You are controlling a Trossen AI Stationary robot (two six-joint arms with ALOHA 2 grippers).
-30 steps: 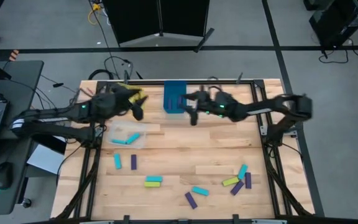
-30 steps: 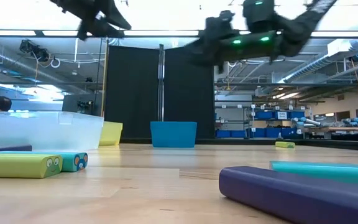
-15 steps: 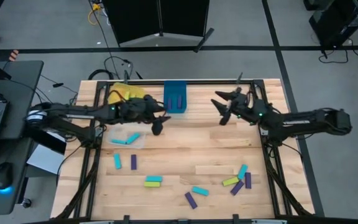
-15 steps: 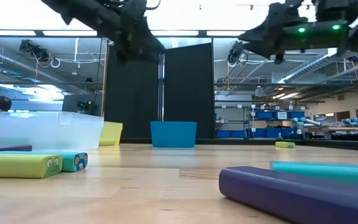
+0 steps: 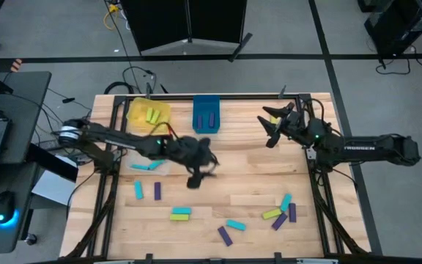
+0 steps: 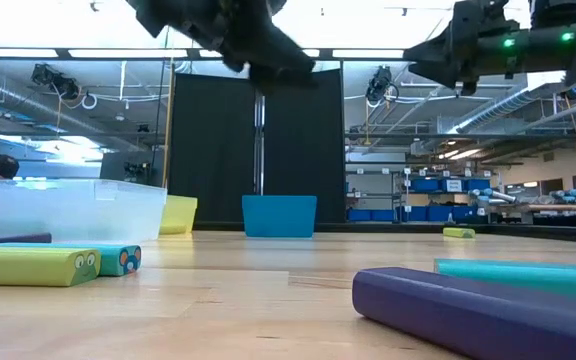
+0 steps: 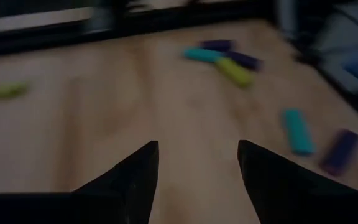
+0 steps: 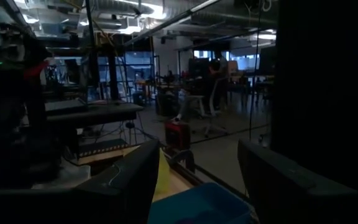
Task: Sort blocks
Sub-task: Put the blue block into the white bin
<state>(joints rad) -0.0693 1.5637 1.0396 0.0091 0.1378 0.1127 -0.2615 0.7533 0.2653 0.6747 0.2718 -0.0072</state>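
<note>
Since a second ago my left tool (image 5: 196, 176) swung from the yellow bin (image 5: 139, 110) to mid-surface, fingers apart, empty; right tool (image 5: 273, 126) waits, open, empty. Blocks (image 5: 181, 213) lie scattered along the near edge; best descend squarely over one bar.

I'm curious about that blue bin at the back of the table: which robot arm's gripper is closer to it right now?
The left. The left gripper hovers over mid-table, just in front of the blue bin. The right gripper is off to the bin's right, farther away.
</note>
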